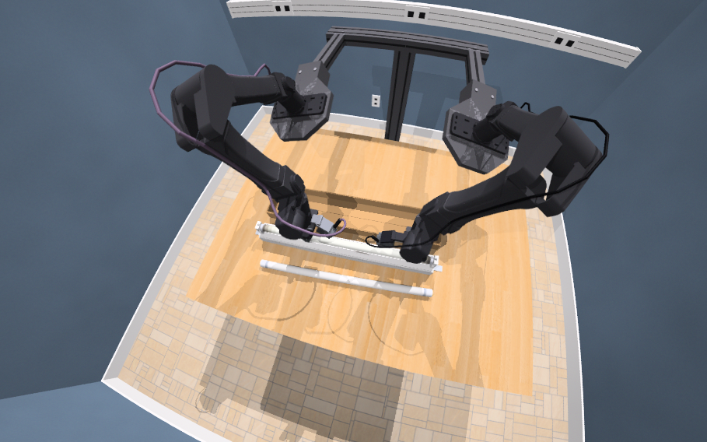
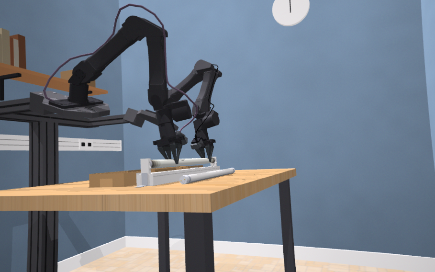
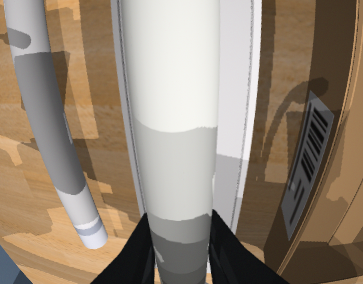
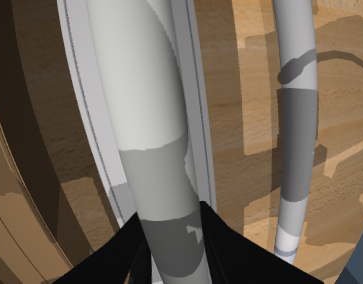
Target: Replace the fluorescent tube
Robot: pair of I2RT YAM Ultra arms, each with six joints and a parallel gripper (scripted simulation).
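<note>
The old tube (image 1: 355, 245) (image 2: 163, 163) (image 3: 172, 75) (image 4: 137, 100) spans the fixture (image 2: 168, 178) (image 3: 237, 100) (image 4: 94, 110), its ends at the lampholders. My left gripper (image 2: 206, 159) (image 3: 179, 219) is shut on it near the far end in the exterior view; my right gripper (image 2: 172, 161) (image 4: 172, 215) is shut on it nearer the other end. The fingertips are hidden in the top view. The LED tube (image 1: 344, 278) (image 2: 208, 175) (image 3: 44, 110) (image 4: 298, 140) lies on the bench in front of the fixture. The carton (image 2: 111, 178) (image 3: 342, 150) (image 4: 12, 165) sits behind it.
The near lampholder (image 2: 145, 170) stands upright at the fixture's end, close to the carton. The carton's long wall runs beside the fixture with a narrow gap. The bench (image 1: 498, 329) extends past both fixture ends.
</note>
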